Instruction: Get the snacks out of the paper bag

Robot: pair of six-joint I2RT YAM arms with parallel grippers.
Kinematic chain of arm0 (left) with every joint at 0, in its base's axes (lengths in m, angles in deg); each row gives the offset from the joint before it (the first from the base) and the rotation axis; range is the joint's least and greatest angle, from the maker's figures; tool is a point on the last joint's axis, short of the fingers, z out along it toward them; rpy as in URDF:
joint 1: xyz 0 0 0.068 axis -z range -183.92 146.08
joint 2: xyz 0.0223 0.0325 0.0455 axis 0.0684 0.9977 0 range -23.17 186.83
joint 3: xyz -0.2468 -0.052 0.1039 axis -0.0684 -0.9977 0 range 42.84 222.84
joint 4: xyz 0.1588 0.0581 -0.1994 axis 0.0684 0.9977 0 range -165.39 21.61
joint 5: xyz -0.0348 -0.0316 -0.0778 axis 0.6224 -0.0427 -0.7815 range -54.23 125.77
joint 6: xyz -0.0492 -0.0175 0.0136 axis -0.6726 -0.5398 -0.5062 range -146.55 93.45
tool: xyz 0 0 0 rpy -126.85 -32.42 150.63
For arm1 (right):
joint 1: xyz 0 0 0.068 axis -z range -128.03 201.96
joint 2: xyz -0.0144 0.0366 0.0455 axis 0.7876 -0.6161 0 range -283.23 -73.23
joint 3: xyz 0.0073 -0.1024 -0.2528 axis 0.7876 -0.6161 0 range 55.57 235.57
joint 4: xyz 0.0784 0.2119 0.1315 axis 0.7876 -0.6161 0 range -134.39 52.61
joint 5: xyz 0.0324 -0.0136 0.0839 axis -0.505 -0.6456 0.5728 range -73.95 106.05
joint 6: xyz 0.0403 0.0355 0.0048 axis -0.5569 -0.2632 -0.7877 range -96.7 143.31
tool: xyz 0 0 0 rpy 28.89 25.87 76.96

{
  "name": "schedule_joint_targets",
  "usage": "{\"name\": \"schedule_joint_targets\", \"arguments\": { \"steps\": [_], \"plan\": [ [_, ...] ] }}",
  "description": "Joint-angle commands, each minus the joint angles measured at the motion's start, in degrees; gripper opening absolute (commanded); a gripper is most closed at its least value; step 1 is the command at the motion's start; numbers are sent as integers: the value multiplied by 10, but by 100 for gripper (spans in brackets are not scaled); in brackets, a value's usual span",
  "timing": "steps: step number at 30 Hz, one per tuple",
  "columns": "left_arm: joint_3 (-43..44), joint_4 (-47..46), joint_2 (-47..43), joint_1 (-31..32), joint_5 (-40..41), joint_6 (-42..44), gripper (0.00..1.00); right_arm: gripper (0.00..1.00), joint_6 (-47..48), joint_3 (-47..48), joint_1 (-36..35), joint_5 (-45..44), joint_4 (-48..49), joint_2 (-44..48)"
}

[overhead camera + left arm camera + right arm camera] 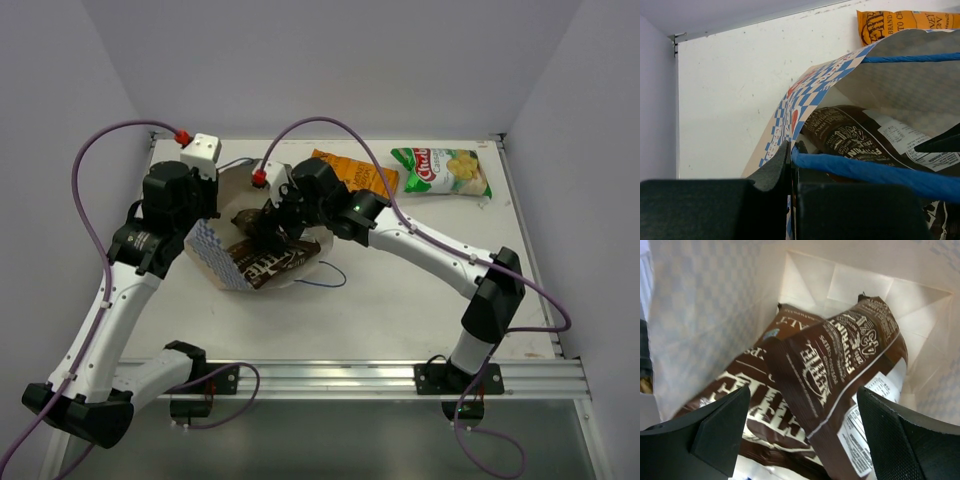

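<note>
1. The paper bag (225, 255) stands upright on the bench (400, 300), left of centre. Its mouth faces up toward the camera in the top view.
2. The left claw (792, 165) is closed on the paper bag's rim. The checked wall is pinched between its jaws, just beside a blue string handle (865, 172).
3. The right claw (802, 415) reaches into the mouth of the bag from 3 o'clock. Its jaws are spread wide and grip nothing.
4. In the right wrist view, two packets lie inside the bag, directly ahead of the right claw at 12 o'clock.
5. The upper dark brown packet (840, 365) runs between the two fingers (720, 430). Whether either finger touches it cannot be told.
6. The lower dark brown packet (755, 405) lies under the upper one, toward 9 o'clock, on the bag's cream inside.
7. The orange packet (355, 172) lies flat on the bench outside the bag, at about 1 o'clock from the right claw and near it.
8. The green-and-white chip bag (442, 170) lies farther out at about 2 o'clock, well apart from both claws.
</note>
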Motion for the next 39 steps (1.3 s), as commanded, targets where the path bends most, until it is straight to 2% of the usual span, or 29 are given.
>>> {"name": "schedule_joint_targets", "arguments": {
  "steps": [1,9,16,21,22,24,25,28,35,39],
  "plan": [
    [7,-24,-12,4,-18,-19,0,89,-35,0,-4,-31,43,14],
    [6,-16,-14,4,-14,-29,0,88,-5,8,-25,-38,29,1],
    [14,-1,-12,4,-3,-40,0,76,5,9,-25,-51,24,-47],
    [19,13,-7,4,3,-59,0,53,17,15,-25,-78,22,-65],
    [18,15,-8,4,3,-64,0,43,18,16,-25,-83,23,-66],
    [16,17,-9,4,5,-66,0,33,27,23,-25,-96,22,-70],
    [16,17,-9,4,7,-67,0,20,31,27,-25,-101,21,-71],
    [14,21,-8,4,17,-72,0,0,42,51,-25,-113,5,-66],
    [10,32,0,3,51,-83,0,0,47,109,-25,-100,-19,10],
    [5,31,7,1,70,-87,0,0,56,156,-25,-127,-26,61]
  ]
}}
